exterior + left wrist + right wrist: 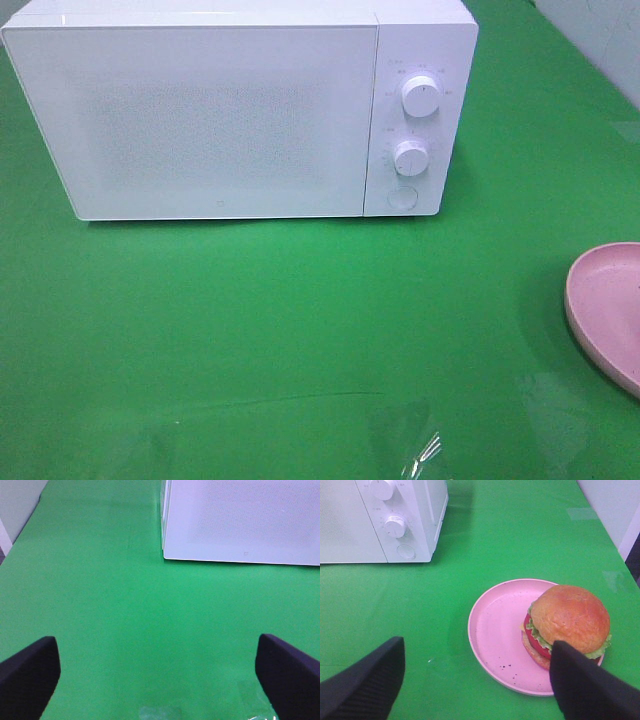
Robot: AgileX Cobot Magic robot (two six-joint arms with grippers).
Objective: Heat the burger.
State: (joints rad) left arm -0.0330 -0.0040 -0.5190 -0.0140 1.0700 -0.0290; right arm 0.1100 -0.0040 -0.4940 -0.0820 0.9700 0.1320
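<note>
Exterior high: you see a white microwave (240, 110) at 12 o'clock on the green table (300, 330), door shut, two round knobs (422, 97) stacked on its right panel with a round button below them. The edge of a pink plate (605, 310) pokes in at 3 o'clock. No burger or arm shows in this view.

Left wrist: your left gripper (157, 672) hangs above bare green cloth, its dark fingers (27, 672) set wide apart, nothing between them. The microwave's lower front corner sits ahead, well apart from the fingers.

Right wrist: your right gripper (475, 680) also has its jaws spread wide and holds nothing. The burger (567, 625) sits on the pink plate, off-centre, toward the rim nearest one dark finger (587, 682), which overlaps its edge in the picture; whether they touch, you cannot tell. The microwave's control panel stands well beyond the plate.
</note>
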